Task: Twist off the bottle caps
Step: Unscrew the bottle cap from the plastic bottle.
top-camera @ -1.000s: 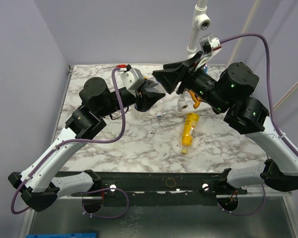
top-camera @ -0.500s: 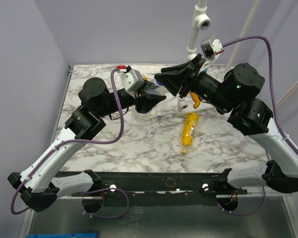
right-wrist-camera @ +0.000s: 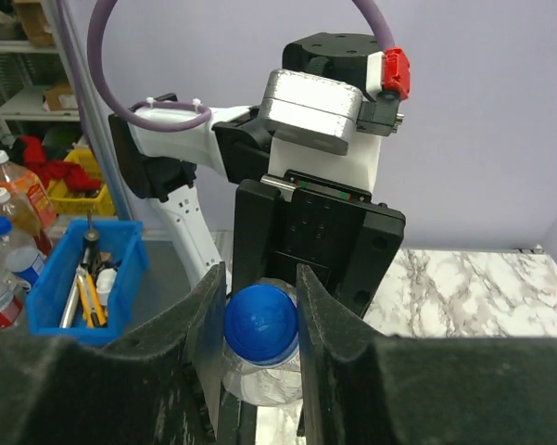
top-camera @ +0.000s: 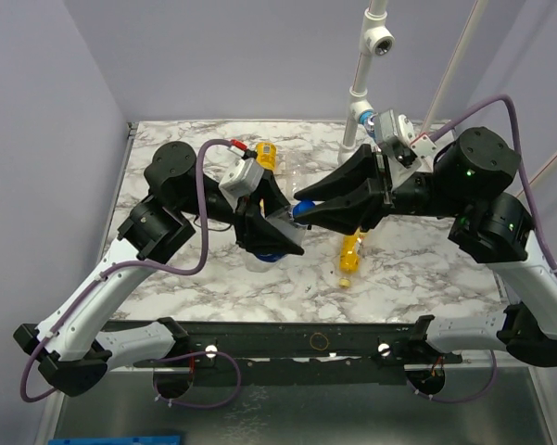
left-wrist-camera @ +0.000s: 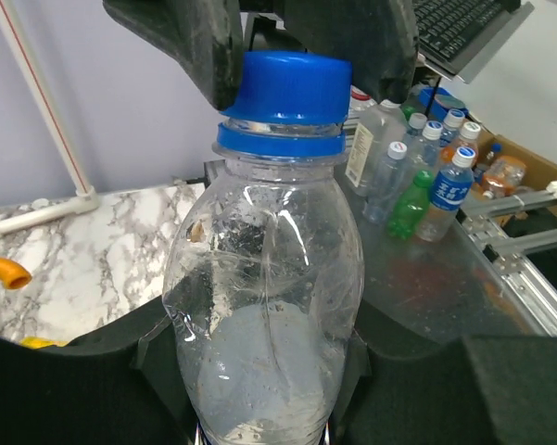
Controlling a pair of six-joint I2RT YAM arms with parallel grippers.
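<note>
My left gripper is shut on the body of a clear bottle with a blue label and holds it up above the table. Its blue cap is on the neck. My right gripper is closed on that blue cap, with a finger pressed on each side. A yellow-orange bottle lies on the marble table under the right arm. Another yellow-orange bottle lies at the back, behind the left arm. The Pepsi bottle is hidden.
A white camera post stands at the table's back edge. Beyond the table, several spare bottles sit on a shelf and a blue bin holds tools. An orange hook shows at the left.
The left gripper has carried the clear bottle nearer and toward the table's middle. The right gripper has swung nearer and closed on the blue cap.
</note>
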